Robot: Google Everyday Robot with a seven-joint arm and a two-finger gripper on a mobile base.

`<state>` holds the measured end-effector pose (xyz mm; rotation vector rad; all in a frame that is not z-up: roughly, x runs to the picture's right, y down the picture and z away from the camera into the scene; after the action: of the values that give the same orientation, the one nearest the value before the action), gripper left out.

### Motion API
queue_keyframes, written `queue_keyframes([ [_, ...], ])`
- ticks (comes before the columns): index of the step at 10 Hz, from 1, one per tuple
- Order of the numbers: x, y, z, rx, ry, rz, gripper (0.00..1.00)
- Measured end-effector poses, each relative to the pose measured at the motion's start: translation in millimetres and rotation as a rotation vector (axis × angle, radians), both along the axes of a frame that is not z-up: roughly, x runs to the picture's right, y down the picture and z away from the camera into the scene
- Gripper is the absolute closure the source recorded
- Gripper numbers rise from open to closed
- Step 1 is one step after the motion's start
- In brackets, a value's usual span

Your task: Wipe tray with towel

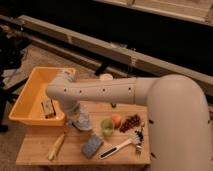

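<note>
Camera view, single view, looking down on the bench:

- The tray (22,102) is sitting at the left end of the wooden table (35,152), its left part overhanging the table edge. A small brown-and-pale object (48,106) is lying on the tray floor near the right wall; what it is cannot be told.
- The white arm (102,91) is reaching in from the right, bending at an elbow above the tray's right rim and pointing down to the table.
- The gripper (77,119) is held up above the table, just beside the tray's near right corner and outside it. Its fingers are nearly closed, with nothing between them.
- No towel can be made out on the table surface or inside the tray.
- A flat grey-blue sponge (91,146) is lying nearer the front edge.
- A green cup (106,126) is standing right of the gripper, with an orange fruit (116,119) and dark grapes (131,122) beside it.
- A brush (116,149) is lying right of the sponge; a long yellow item (56,146) is lying left of it
</note>
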<state>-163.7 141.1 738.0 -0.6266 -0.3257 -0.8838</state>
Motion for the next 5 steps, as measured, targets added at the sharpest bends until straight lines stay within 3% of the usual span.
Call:
queue_keyframes([
  [2,6,-4,-2.4,0.006,0.01,0.02,1.0],
  [4,10,-19,-17.6,0.052,0.013,0.055,1.0],
  [5,8,-30,-31.1,0.094,0.003,0.071,1.0],
])
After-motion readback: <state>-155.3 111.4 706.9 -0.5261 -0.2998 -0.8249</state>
